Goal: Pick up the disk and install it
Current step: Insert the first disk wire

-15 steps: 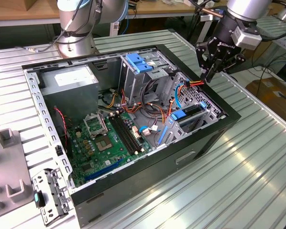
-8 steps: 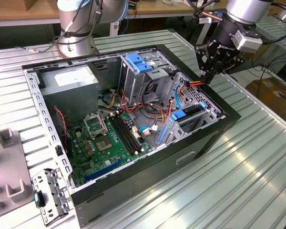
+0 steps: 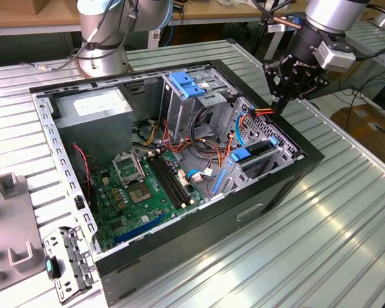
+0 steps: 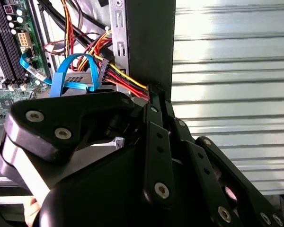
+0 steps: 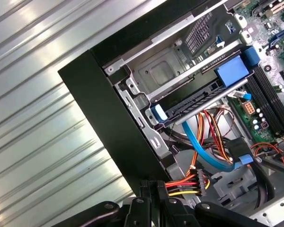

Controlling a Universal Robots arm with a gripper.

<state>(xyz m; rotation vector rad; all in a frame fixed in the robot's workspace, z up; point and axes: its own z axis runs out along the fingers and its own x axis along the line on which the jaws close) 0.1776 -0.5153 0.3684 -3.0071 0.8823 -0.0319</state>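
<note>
Tool (image 5: 154,185) pinched tight round the cable (image 5: 182,185) at the case (image 5: 109,109) rim; disk (image 5: 199,100) sits slotted inside, nearby.

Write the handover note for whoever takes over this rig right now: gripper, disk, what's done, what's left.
Gripper: at the rim of the computer case, beside the drive cage. Jaws look closed on the red-and-yellow power cable.
Disk: lies in a cage slot with blue rails at both ends. Nothing grips it.
Done: disk picked up and slid in, apparently.
Left: can't tell if it is fully seated or cabled.
</note>
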